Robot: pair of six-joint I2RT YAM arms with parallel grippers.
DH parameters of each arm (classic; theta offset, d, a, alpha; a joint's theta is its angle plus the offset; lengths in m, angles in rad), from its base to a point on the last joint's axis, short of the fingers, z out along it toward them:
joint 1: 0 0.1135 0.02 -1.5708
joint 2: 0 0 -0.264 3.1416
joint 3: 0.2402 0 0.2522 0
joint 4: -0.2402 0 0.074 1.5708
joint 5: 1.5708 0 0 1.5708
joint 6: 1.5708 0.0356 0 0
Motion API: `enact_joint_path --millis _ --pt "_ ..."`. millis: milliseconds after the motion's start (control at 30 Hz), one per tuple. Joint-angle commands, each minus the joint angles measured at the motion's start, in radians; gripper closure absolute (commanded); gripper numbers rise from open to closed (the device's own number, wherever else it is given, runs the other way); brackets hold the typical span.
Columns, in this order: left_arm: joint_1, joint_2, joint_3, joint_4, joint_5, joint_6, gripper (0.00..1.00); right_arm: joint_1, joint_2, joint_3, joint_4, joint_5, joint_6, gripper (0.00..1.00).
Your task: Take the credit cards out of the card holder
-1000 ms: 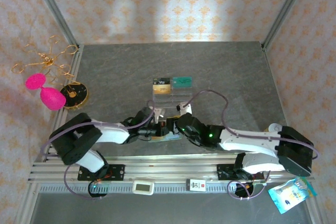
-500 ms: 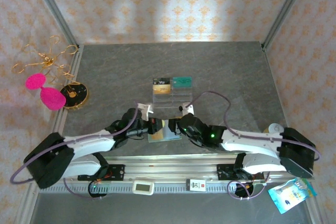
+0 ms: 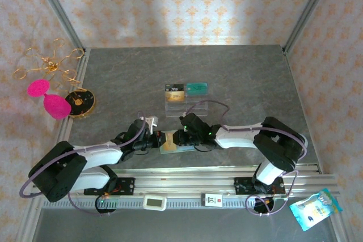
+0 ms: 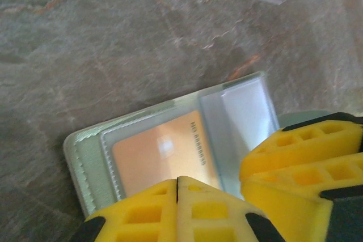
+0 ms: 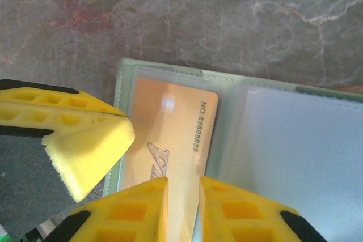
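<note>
- Card holder (image 3: 169,144) lies open on the grey table (image 3: 244,83) between both grippers, a gold credit card (image 5: 170,134) in its clear pocket.
- Left gripper (image 4: 177,194) — fingers pressed together over the holder's edge.
- Right gripper (image 5: 182,196) — fingers a slit apart above the card; I cannot tell whether they grip it.

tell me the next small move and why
Probably close the right gripper on the gold card and ease it out: it lies tucked inside the card holder, right jaws barely apart over it, left gripper shut at the holder's edge.
</note>
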Motion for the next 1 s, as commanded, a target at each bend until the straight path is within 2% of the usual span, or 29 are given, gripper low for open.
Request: enact_joint_path --millis 0,300,700,833,967 --pt "0.009 -0.008 -0.001 -0.038 -0.029 0.034 1.0 -0.002 0.007 0.032 -0.018 -0.005 0.023 0.81" --pt "0.008 -0.094 -0.023 -0.103 -0.069 0.035 1.0 -0.003 0.009 0.037 -0.031 0.014 0.023 0.8" --pt "0.009 0.021 -0.048 -0.048 -0.059 0.032 1.0 -0.002 0.064 0.038 -0.05 0.031 0.029 0.81" --pt "0.007 0.03 -0.055 -0.035 -0.043 0.028 1.0 0.0 0.071 0.027 -0.001 0.001 0.03 0.81" --pt "-0.006 0.037 -0.05 -0.025 -0.034 0.028 1.0 -0.001 0.077 0.036 0.023 -0.027 0.018 0.87"
